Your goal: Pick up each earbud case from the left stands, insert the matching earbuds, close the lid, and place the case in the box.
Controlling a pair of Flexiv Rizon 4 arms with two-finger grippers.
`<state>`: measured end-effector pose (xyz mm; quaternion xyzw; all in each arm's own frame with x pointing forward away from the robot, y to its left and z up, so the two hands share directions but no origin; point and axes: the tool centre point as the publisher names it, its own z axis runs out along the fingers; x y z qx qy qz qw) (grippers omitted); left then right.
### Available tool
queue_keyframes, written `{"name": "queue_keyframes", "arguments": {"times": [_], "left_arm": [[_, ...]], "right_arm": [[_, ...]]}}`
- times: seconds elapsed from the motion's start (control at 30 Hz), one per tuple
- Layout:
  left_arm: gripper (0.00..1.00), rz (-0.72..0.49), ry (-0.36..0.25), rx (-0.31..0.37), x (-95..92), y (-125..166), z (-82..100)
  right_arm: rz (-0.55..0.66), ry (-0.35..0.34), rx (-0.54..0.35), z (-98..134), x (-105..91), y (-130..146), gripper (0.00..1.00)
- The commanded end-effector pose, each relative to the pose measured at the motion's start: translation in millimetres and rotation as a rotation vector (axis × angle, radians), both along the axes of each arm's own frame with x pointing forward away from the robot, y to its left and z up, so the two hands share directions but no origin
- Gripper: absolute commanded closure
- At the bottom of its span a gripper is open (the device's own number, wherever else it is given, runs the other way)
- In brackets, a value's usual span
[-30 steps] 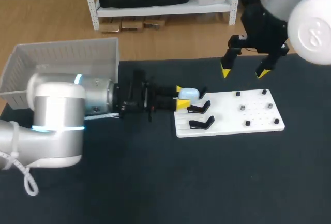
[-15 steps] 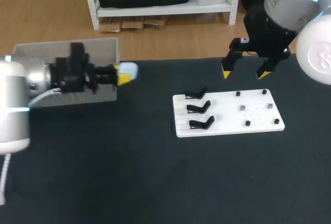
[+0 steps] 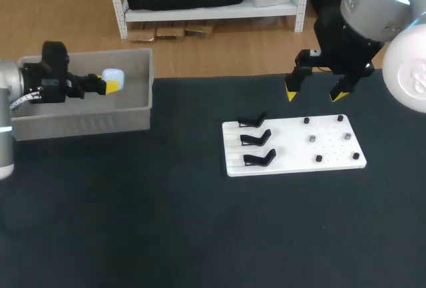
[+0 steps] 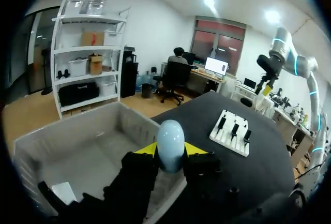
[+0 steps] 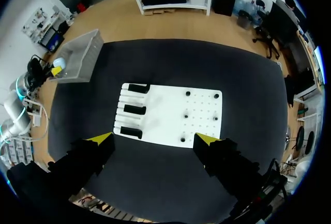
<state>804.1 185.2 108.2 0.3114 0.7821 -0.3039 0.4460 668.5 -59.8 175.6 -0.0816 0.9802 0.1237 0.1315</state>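
The dark table (image 3: 166, 235) lies under my right gripper. My left gripper (image 4: 170, 154) hangs over the grey box (image 4: 77, 151), whose open hollow sits just beneath and ahead of my fingers. Both yellow tips press the pale blue earbud case (image 4: 170, 140) from either side (its lid looks shut). My right gripper (image 5: 154, 140) hovers with its fingers spread wide and free of any object. The white board (image 5: 170, 113) lies ahead, between them. The three black stands (image 5: 132, 109) are toward one finger and the small dark pieces (image 5: 185, 115) toward the other. My own fingers hide the underside of the case. A pale scrap (image 4: 64, 193) in the box corner is half cut off. The pieces are too small to tell whether they are earbuds.
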Motion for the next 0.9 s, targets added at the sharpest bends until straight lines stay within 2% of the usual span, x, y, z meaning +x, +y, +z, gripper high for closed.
{"name": "queue_keyframes", "arguments": {"times": [0.03,0.23,0.27,0.3,0.33,0.37,0.6,0.67,0.9], "left_arm": [[1.00,0.001,0.013,-0.003,22.1,4,-13.3],[1.00,0.032,0.008,0.010,29.3,6,-17.0],[0.93,0.033,0.003,0.013,30.3,6,-16.3],[0.78,0.037,-0.003,0.016,31.0,5,-15.4],[0.57,0.043,-0.004,0.021,31.3,4,-14.7],[0.00,0.051,-0.007,0.027,31.4,3,-13.7],[0.00,0.071,-0.067,0.046,21.6,-13,0.6],[0.00,0.073,-0.094,0.023,16.2,-20,8.4],[0.00,0.073,-0.094,0.023,16.2,-20,8.4]], "right_arm": [[-0.005,-0.009,-0.001,0,-3.6,-1,0.00],[-0.005,-0.009,-0.001,0,-3.6,-1,0.00],[-0.005,-0.009,-0.001,0,-3.6,-1,0.00],[-0.005,-0.009,-0.001,0,-3.6,-1,0.00],[-0.005,-0.009,-0.001,0,-3.6,-1,0.00],[-0.005,-0.009,-0.001,0,-3.6,-1,0.00],[-0.005,-0.009,-0.001,0,-3.6,-1,0.00],[-0.005,-0.009,-0.001,0,-3.6,-1,0.00],[-0.005,-0.009,-0.001,0,-3.6,-1,0.00]]}}
